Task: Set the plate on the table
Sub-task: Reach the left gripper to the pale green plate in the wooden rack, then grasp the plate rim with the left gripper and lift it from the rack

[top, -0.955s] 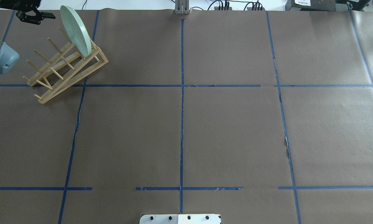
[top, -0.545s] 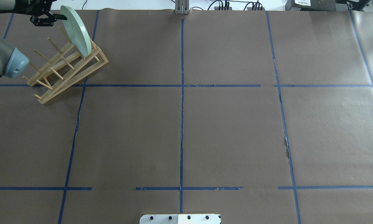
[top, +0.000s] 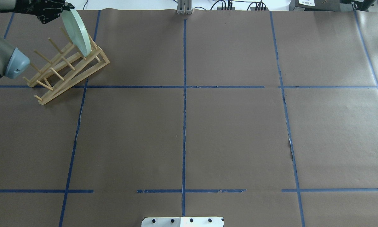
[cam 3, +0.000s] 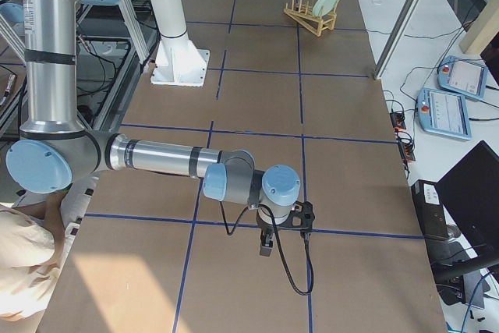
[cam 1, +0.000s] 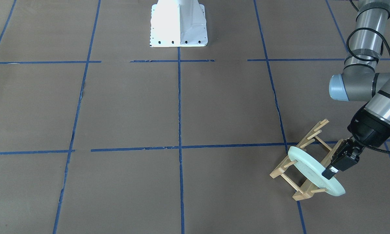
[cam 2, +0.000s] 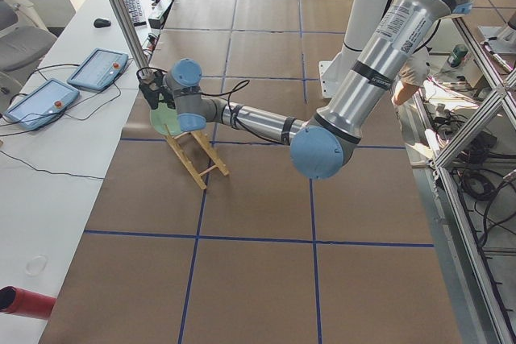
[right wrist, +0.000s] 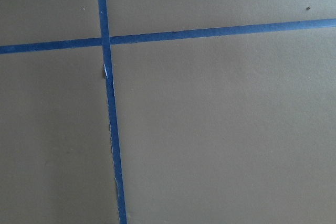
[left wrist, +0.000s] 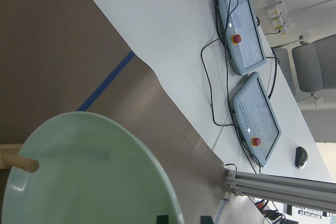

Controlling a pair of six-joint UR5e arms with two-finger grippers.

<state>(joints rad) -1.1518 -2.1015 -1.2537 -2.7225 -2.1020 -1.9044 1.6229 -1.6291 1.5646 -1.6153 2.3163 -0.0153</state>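
The left gripper [cam 1: 332,169] had its fingers nearly closed, pinching the top rim of the plate [cam 1: 307,169]. The plate leaned on edge in the wooden rack [top: 69,67] at the lower right of the front view, not yet on the table [top: 233,132]. The right gripper [cam 3: 269,239] hung low over the tape lines, and I couldn't tell whether it was spread or closed.

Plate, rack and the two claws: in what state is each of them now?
plate, on edge in the rack, leaning, not yet on the table
rack, standing on the table, one plate in it
left claw, nearly closed, pinching the plate's top rim
right claw, over the table; can't tell whether it is open or closed
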